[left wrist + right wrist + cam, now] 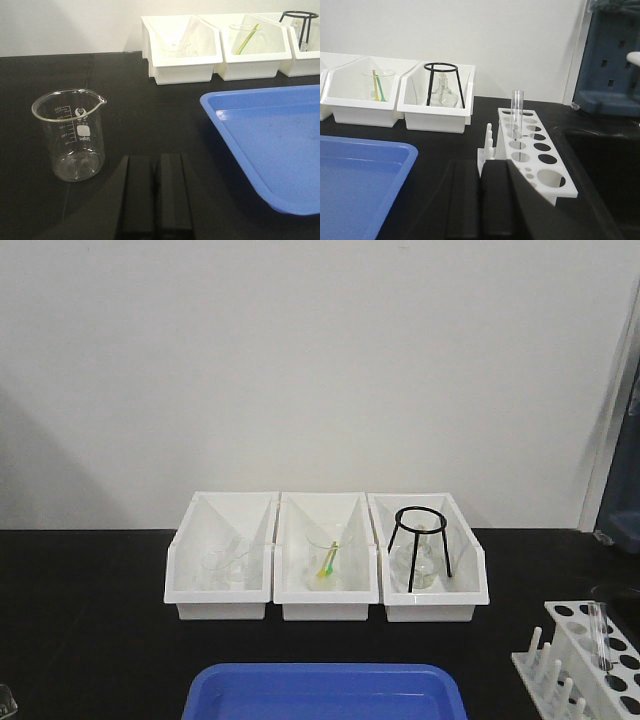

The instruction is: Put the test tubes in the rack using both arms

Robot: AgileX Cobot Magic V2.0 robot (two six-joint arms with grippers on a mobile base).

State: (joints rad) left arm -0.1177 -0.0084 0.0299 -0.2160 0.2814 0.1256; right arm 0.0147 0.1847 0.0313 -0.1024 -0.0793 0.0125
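A: Where is the test tube?

B: One clear test tube stands upright in a far hole of the white rack; the rack sits on the black counter just ahead and right of the right gripper, whose black fingers are pressed together and hold nothing.

A: And what lies around them?

B: Left of those fingers is a flat blue tray; beyond it stand white bins in a row against the wall; one holds a flask under a black wire tripod, another a beaker with a yellow-green stick.

A: The other arm?

B: The left gripper has its fingers closed as well, empty; a clear glass beaker stands upright on the counter just ahead and left of them; the tray is to their right.
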